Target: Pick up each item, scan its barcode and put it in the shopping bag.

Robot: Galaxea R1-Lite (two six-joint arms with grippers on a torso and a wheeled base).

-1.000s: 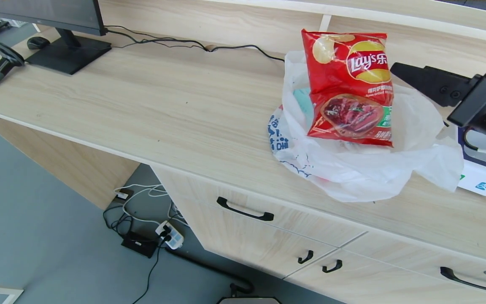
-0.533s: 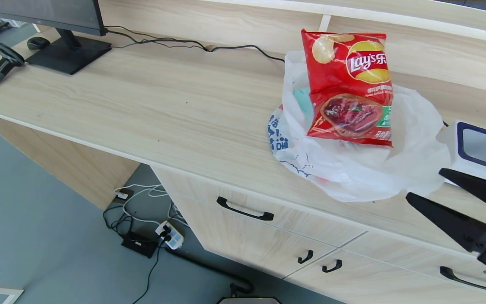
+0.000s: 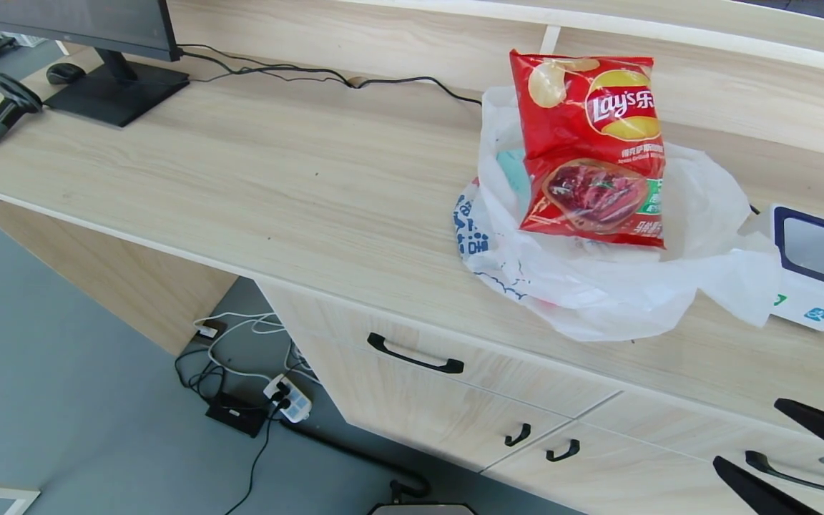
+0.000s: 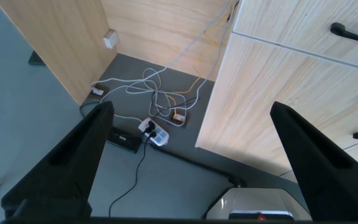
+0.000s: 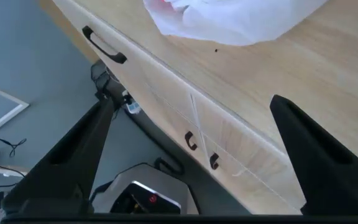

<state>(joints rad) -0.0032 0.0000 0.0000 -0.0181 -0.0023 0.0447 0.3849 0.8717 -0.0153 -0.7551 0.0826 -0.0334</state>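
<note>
Red chips bag [image 3: 589, 143] stands upright in the white shopping bag [image 3: 598, 300] on the counter [image 3: 276, 186], beside something teal [image 3: 516, 172], perhaps a packet. The right gripper [image 3: 745, 430] and left gripper [image 4: 191, 104] both hang spread and empty.

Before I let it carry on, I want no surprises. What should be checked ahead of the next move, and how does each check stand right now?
1. Chips bag in shopping bag: ok, standing upright inside, top sticking out.
2. Right end effector open and empty: ok, low before the drawers.
3. Left end effector open and empty: ok, above the floor cables.
4. Scanner window uncovered: ok, though the shopping bag's flap reaches its side.
5. Chips barcode scanned: cannot tell.
</note>
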